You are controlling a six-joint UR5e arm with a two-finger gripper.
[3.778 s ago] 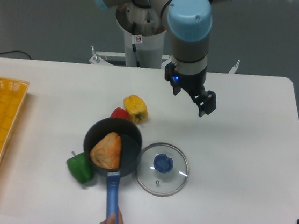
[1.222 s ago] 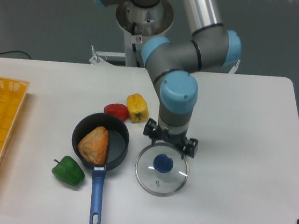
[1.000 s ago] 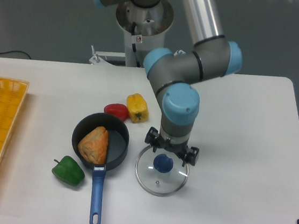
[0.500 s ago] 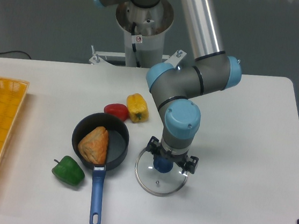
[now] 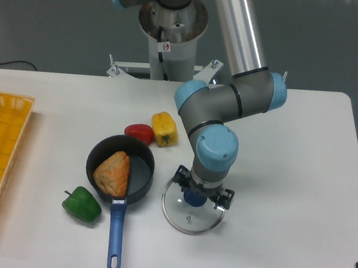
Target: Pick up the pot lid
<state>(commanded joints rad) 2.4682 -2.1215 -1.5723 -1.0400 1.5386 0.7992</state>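
The pot lid [image 5: 191, 221], clear glass with a thin metal rim and a round blue knob [image 5: 194, 198], lies on the table right of the pan. My gripper [image 5: 204, 187] is over the lid's rear half, pointing down with its fingers apart. One fingertip is up and left of the knob, the other to its right, and nothing is held between them. The gripper partly covers the rear of the lid. Whether the fingertips touch the glass cannot be told.
Left of the lid stands a black pan [image 5: 140, 180] with a brown item [image 5: 113, 173] inside and a blue handle [image 5: 115, 237] pointing frontward. Around it lie green [image 5: 82, 204], red [image 5: 139, 133] and yellow [image 5: 164, 129] peppers. A yellow crate [image 5: 8, 153] sits far left.
My gripper has come down and frontward to the lid, fingers still apart. The hand at the pan handle is gone, and the pan and the green and red peppers sit farther left.
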